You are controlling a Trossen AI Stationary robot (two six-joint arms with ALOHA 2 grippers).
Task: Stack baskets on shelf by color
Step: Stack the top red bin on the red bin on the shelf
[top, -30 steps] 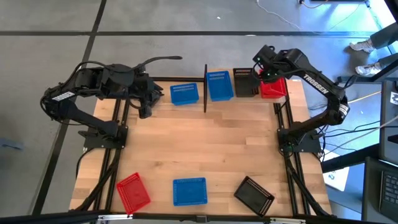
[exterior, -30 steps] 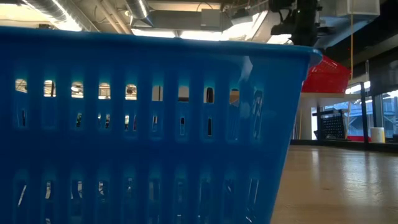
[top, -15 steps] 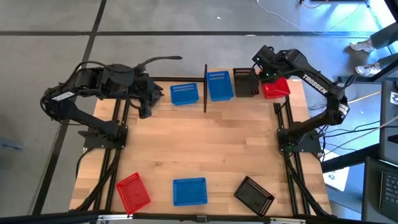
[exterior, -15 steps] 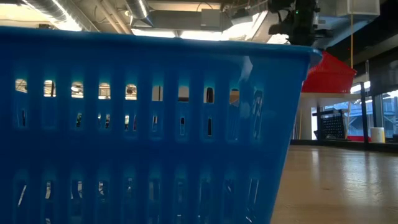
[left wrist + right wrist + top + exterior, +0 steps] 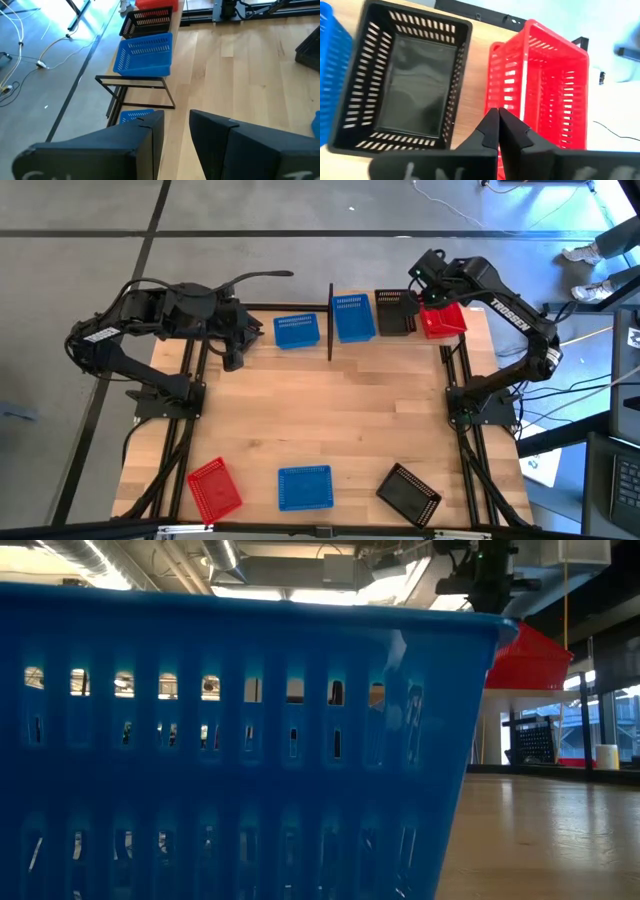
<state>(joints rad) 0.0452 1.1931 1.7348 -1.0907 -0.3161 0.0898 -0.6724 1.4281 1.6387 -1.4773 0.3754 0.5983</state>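
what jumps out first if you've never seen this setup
The right gripper at the table's far right corner, shut on the rim of a tilted red basket beside a black basket. In the low view, a blue basket fills most of the picture.

Two dark, near-black jointed arms on black metal frames. White "TROSSEN" lettering along the right arm's link; small white label on the left arm's. Black cable looping off the left. Matte, wedge-shaped dark fingers (image 5: 150, 145).
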